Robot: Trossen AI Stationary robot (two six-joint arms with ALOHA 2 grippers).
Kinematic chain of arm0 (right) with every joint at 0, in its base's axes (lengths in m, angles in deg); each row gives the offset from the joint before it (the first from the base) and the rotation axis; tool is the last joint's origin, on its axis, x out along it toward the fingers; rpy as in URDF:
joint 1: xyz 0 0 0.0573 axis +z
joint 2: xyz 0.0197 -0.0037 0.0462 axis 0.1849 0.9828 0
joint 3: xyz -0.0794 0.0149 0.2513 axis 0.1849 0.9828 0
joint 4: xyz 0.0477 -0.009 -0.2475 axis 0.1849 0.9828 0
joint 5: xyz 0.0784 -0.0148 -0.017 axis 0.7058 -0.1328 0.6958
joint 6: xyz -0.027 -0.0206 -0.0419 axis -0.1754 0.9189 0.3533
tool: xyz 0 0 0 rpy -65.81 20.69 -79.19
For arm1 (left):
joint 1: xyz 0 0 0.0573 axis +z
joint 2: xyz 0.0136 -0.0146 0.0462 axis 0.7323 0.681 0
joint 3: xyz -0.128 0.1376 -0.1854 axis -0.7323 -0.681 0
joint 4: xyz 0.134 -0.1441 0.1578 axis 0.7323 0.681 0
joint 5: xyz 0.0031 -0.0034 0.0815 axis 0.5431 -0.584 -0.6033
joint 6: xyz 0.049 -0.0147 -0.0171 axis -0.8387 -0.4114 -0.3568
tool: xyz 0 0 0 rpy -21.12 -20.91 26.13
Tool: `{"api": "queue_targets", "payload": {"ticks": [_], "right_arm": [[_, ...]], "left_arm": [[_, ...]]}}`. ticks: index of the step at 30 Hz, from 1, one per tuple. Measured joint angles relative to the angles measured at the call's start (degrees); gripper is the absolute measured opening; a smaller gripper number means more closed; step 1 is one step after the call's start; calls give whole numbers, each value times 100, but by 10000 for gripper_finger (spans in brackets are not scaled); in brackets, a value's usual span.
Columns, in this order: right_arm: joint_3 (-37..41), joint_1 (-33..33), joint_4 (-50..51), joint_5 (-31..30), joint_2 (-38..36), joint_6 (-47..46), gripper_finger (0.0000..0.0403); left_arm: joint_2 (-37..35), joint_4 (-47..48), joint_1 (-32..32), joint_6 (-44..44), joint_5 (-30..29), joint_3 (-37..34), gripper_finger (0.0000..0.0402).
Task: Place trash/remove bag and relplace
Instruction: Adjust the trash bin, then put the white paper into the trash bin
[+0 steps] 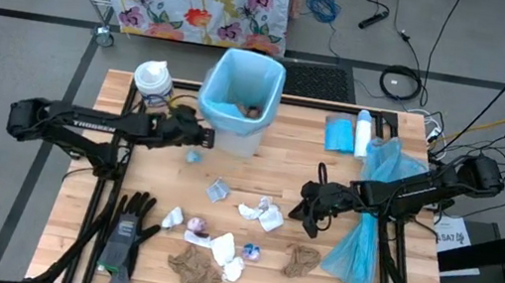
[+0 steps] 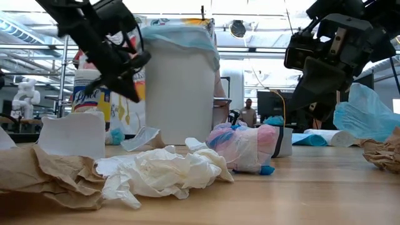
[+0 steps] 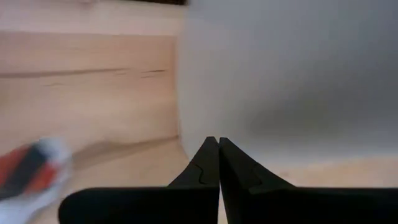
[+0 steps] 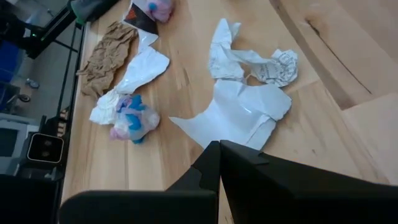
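Note:
The bin (image 1: 239, 99) with its pale blue liner stands upright at the table's far middle, with a few scraps inside (image 1: 247, 111). My left gripper (image 1: 201, 135) is shut, its tips close to the bin's left wall (image 3: 280, 81); whether they touch it I cannot tell. My right gripper (image 1: 308, 208) is shut and hovers over a white paper scrap (image 4: 239, 115). Trash lies scattered on the near half: white wads (image 1: 224, 250), brown paper towels (image 1: 196, 272), and a bluish-purple wrapper (image 4: 130, 121). A loose blue bag (image 1: 362, 248) lies on the table under the right arm.
A wipes canister (image 1: 153, 82) stands left of the bin. A roll of blue bags (image 1: 342, 135) lies to the bin's right. Black-and-grey gloves (image 1: 123, 233) rest at the near left. More brown paper (image 1: 300, 261) lies near the blue bag. A person stands far behind the table (image 2: 249, 112).

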Motion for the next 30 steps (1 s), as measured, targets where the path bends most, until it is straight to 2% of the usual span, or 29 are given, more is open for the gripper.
{"api": "queue_targets", "payload": {"ticks": [5, 13, 16, 22, 30], "right_arm": [[0, 0, 1, 0, 0, -55, 0], [0, -2, 6, -24, 2, -43, 0], [0, -6, 13, -26, 2, -29, 0], [0, -108, 23, -31, 4, 23, 0], [0, -168, 30, -24, 4, 116, 0]], "left_arm": [[570, -1261, 27, -471, 725, 0, 0], [1763, -3180, -132, -510, 2050, 0, 0], [1928, -3497, -303, -634, 2444, 2, 0], [1669, -2819, -707, -348, 2466, 13, 0], [631, -632, -1149, -131, 1812, 20, 0]]}}
